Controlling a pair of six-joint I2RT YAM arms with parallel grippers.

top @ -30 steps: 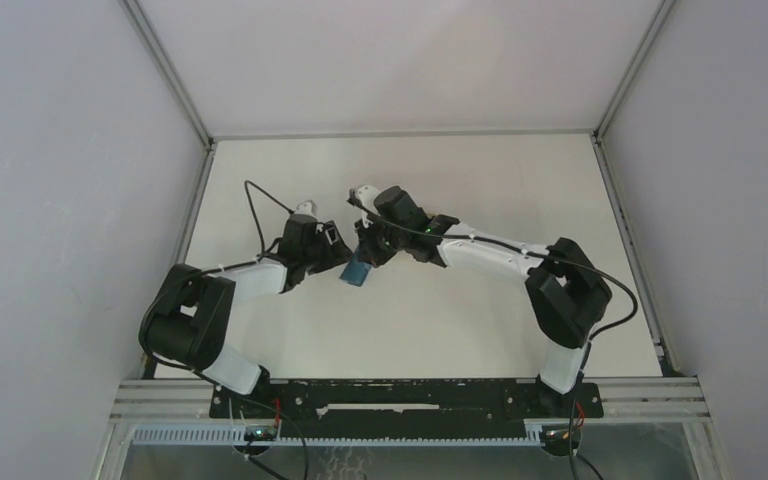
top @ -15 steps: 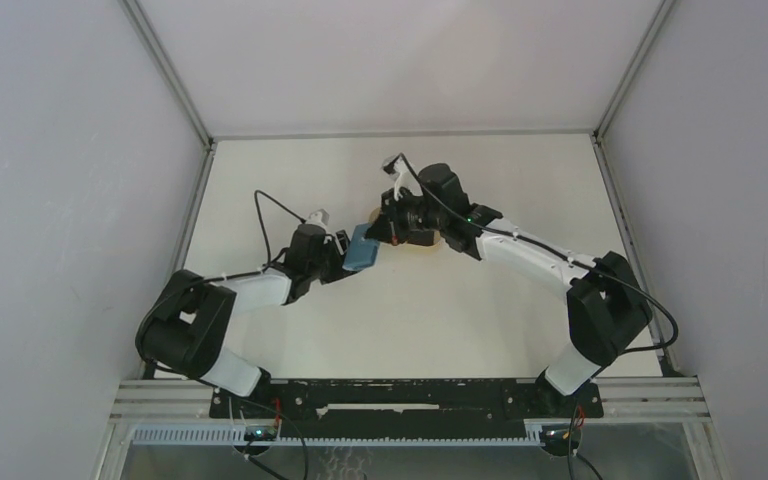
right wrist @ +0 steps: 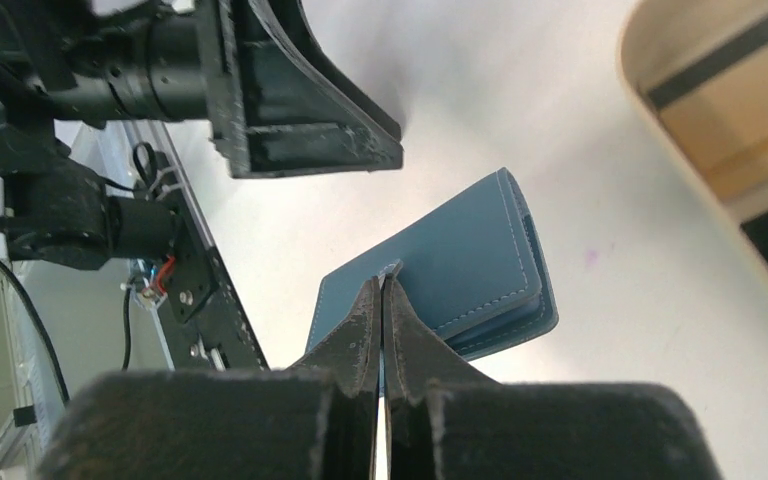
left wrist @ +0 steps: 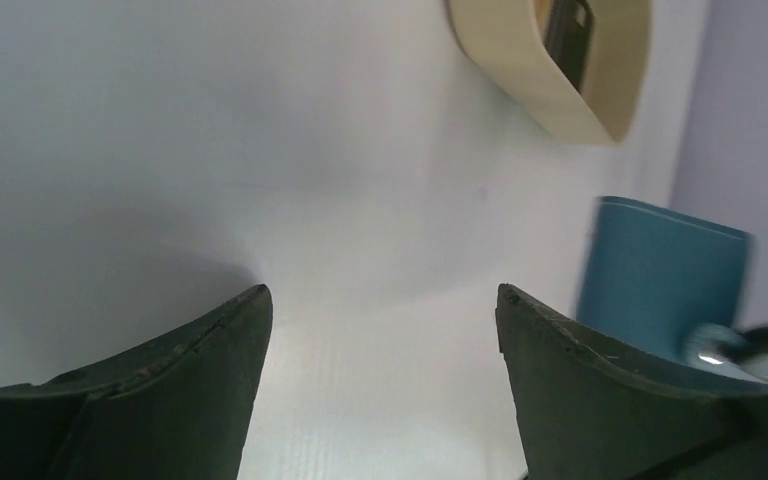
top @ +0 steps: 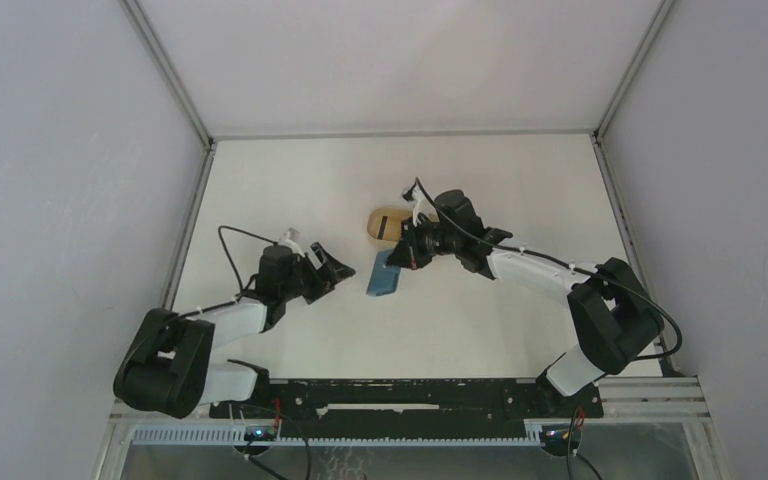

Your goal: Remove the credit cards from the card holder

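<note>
Nearest the arm bases, the left gripper (top: 331,275) stands spread and empty, well to the near left of the beige oval tray (top: 377,222). Just short of the tray, the card holder (right wrist: 460,265), a teal stitched wallet, is folded shut. The right gripper (right wrist: 385,300), pressed together, pinches its edge. One tan credit card (right wrist: 760,120) with a dark stripe already lies in the tray. Whether others remain inside the holder cannot be told.
</note>
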